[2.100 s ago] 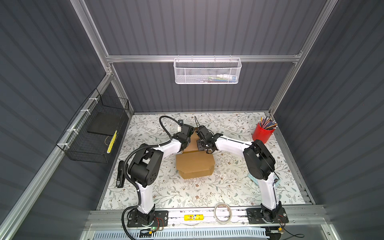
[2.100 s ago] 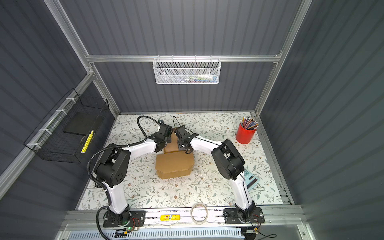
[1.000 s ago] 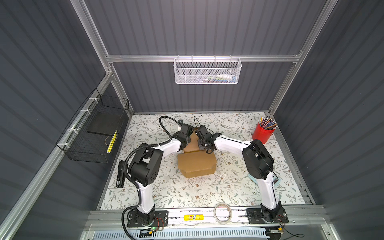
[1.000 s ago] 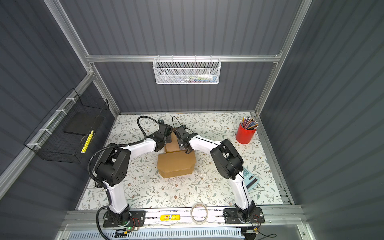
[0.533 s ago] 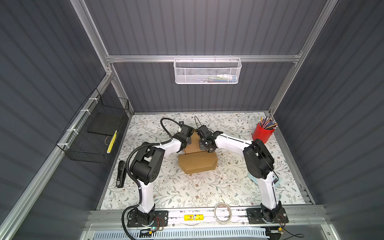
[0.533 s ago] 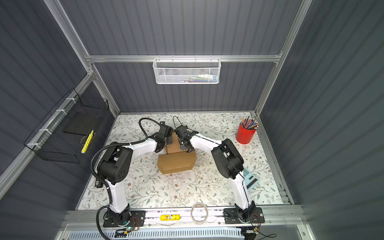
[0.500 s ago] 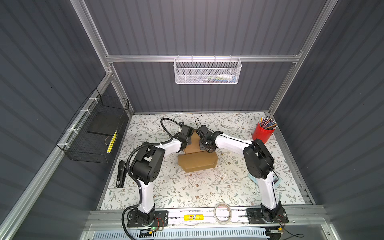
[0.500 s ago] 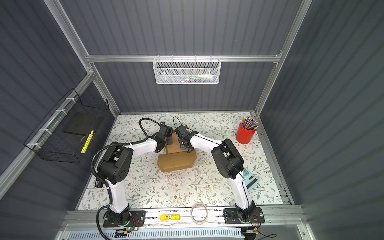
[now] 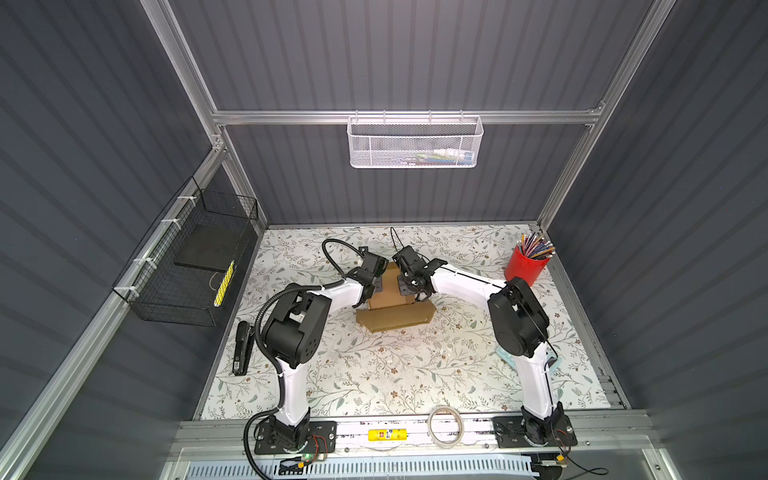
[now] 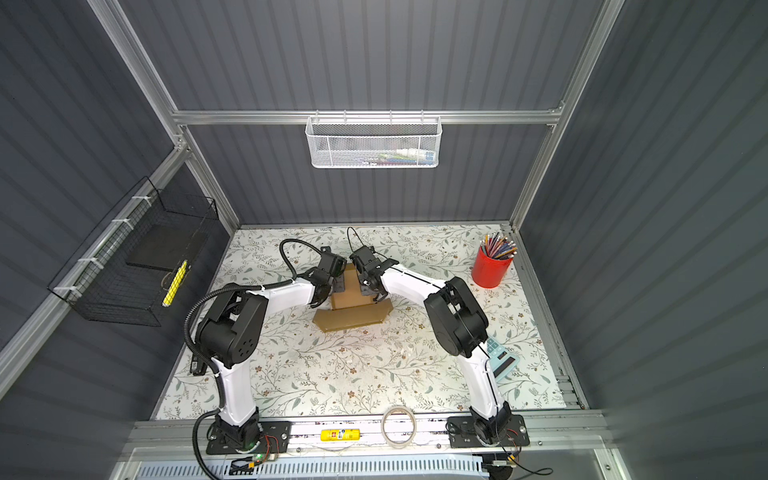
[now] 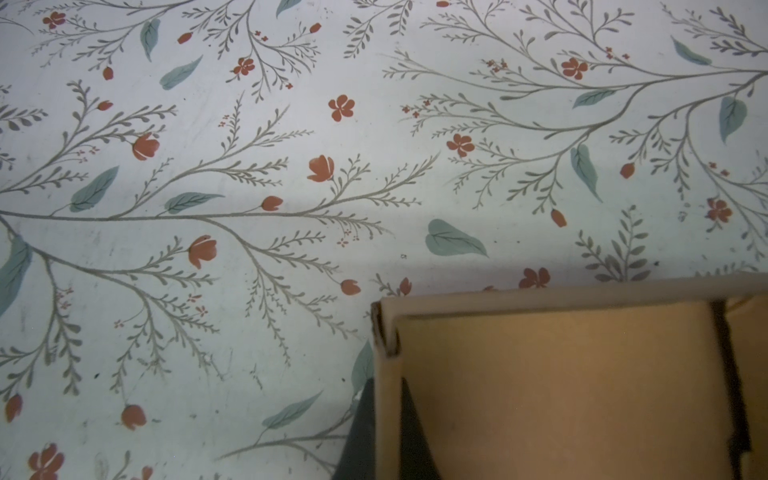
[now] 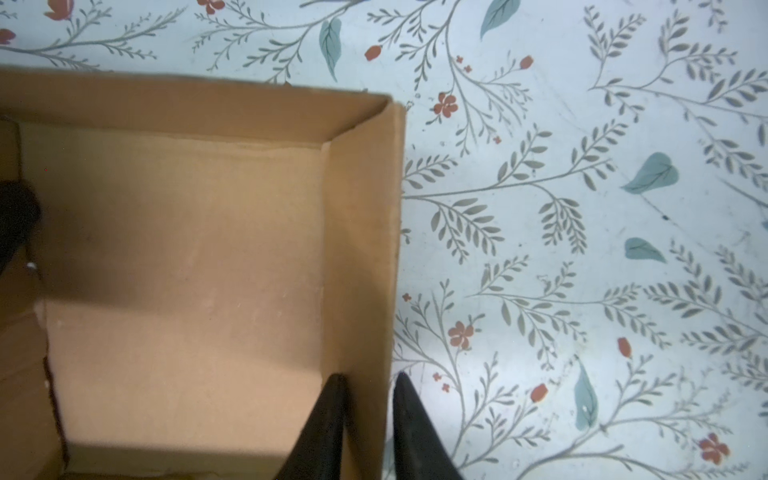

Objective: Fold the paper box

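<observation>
**A:** Fingers check. What are the left fingers (image 11: 360, 440) doing?

**B:** Pressed together on a side wall of the paper box (image 9: 390, 320), one inside, one outside.

**A:** And the right fingers (image 12: 326, 428)?

**B:** Straddling the opposite wall, slightly parted. Can't tell if they bite it or just flank it.

**A:** Where's the box?

**B:** On the worktop (image 9: 374, 374), well apart from the red cup (image 9: 524, 269), on the cup's side toward the left arm.

**A:** Which step?

**B:** Looks like squaring up the tray. The walls stand, and the wide flap with slanted ears lies flat beside it.

**A:** Next move?

**B:** My guess: release the walls without letting them spring out. Then lift that flap over the tray and tuck the ears in, with one arm steadying the tray.
</observation>
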Tool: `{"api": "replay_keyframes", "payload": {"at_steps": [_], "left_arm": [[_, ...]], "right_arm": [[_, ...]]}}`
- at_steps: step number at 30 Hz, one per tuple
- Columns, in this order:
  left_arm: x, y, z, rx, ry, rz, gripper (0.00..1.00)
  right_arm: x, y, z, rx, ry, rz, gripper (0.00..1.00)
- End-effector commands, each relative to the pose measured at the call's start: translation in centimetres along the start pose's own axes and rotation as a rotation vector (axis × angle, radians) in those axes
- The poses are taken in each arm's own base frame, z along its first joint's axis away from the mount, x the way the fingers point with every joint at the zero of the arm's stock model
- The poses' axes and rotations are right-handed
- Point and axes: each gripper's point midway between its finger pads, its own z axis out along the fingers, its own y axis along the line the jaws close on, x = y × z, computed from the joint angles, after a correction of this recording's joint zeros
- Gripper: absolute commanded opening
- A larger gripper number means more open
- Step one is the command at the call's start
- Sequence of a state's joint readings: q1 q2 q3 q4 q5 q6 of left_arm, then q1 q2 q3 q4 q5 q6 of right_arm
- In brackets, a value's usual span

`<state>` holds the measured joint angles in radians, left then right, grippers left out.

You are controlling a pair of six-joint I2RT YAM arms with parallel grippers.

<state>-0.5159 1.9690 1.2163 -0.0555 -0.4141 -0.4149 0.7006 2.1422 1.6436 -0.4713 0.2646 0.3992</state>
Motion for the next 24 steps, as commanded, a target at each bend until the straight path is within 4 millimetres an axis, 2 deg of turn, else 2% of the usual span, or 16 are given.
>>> {"api": "replay_keyframes", "payload": {"at_steps": [1,13,18,24], "left_arm": [[5.0,1.8,0.6,-0.054,0.142,0.083,0.00],[4.5,1.6,0.4,-0.045,0.131,0.079,0.00],[4.5,1.6,0.4,-0.044,0.132,0.078,0.00],[4.0,1.4,0.1,-0.035,0.120,0.072,0.00]], "right_arm": [[-1.0,-0.2,0.4,0.003,-0.015,-0.001,0.24],[-0.7,-0.3,2.8,0.004,0.014,0.016,0.21],[-0.4,-0.3,3.0,0.003,0.019,0.020,0.09],[-0.9,-0.6,2.1,0.004,-0.011,0.021,0.03]]}}
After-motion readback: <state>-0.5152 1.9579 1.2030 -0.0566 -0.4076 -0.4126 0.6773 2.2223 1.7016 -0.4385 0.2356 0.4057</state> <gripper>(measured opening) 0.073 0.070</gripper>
